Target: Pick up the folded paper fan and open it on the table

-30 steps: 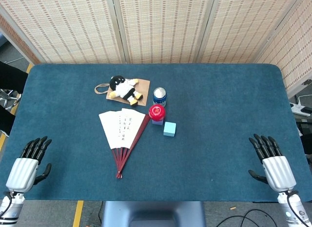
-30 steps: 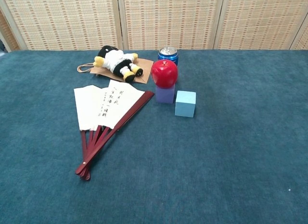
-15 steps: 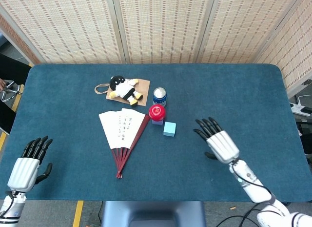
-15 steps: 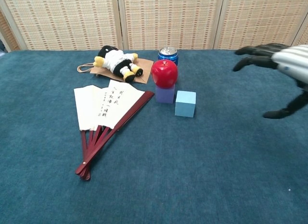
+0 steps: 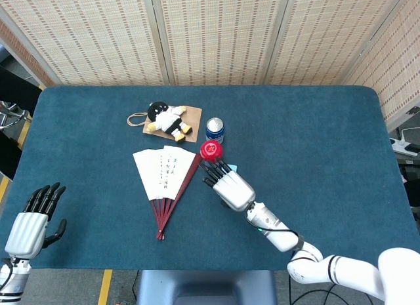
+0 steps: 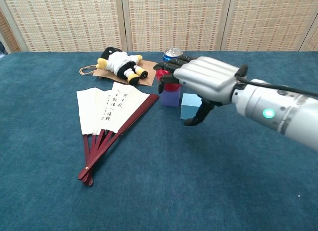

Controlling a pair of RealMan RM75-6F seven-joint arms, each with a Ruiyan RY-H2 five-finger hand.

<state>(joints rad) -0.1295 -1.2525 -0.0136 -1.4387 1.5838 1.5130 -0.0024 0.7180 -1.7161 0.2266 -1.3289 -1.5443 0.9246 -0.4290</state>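
My tabletop (image 5: 341, 141) is covered in dark teal felt with rounded far corners. Behind it stand woven reed screens (image 5: 216, 36) in pale frames, angling in at both sides. Below the near edge I see grey floor (image 5: 72, 285) with a yellow stripe (image 5: 105, 285) and dark cables (image 5: 328, 293).

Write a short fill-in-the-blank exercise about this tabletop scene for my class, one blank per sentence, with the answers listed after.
1. The paper fan has ribs coloured ____.
2. The plush toy lies on a flat brown ____.
3. The red ball rests on a ____ block.
4. The hand stretched out over the middle of the table is the robot's ____ hand.

Answers: red; bag; purple; right
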